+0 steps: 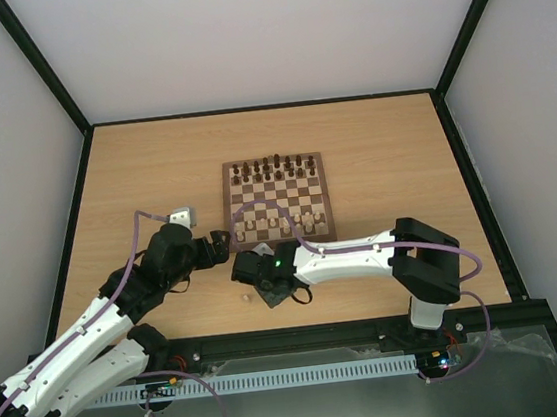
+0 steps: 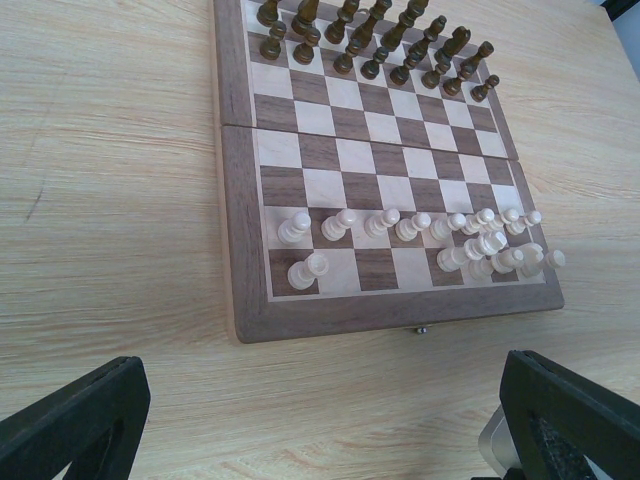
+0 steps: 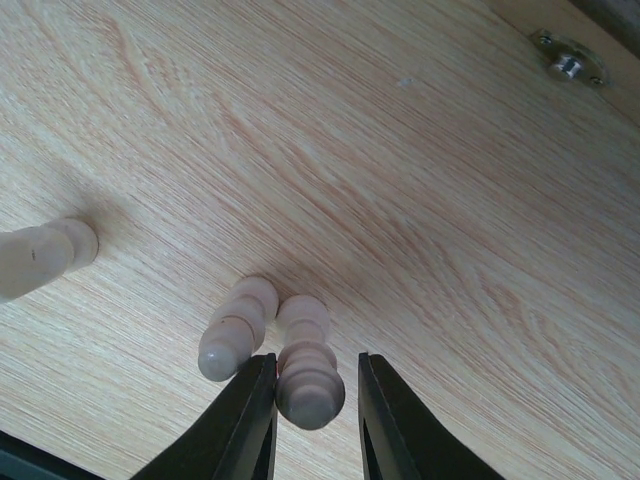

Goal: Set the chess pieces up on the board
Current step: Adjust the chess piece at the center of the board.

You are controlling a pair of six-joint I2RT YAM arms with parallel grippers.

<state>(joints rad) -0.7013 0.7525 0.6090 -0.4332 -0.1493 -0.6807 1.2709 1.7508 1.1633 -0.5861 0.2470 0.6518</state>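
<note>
Right now the right claw (image 3: 315,360) is hanging low over the table (image 3: 450,200), its jaws narrow and straddling one pale chess piece (image 3: 303,320); I cannot tell whether it is actually pinching. A second piece (image 3: 238,330) is touching it just outside one finger, so I'd be closing gently and lifting straight up. Farther ahead the board (image 2: 238,220) is waiting, with the left claw (image 2: 325,375) gaping wide before its near edge.
</note>
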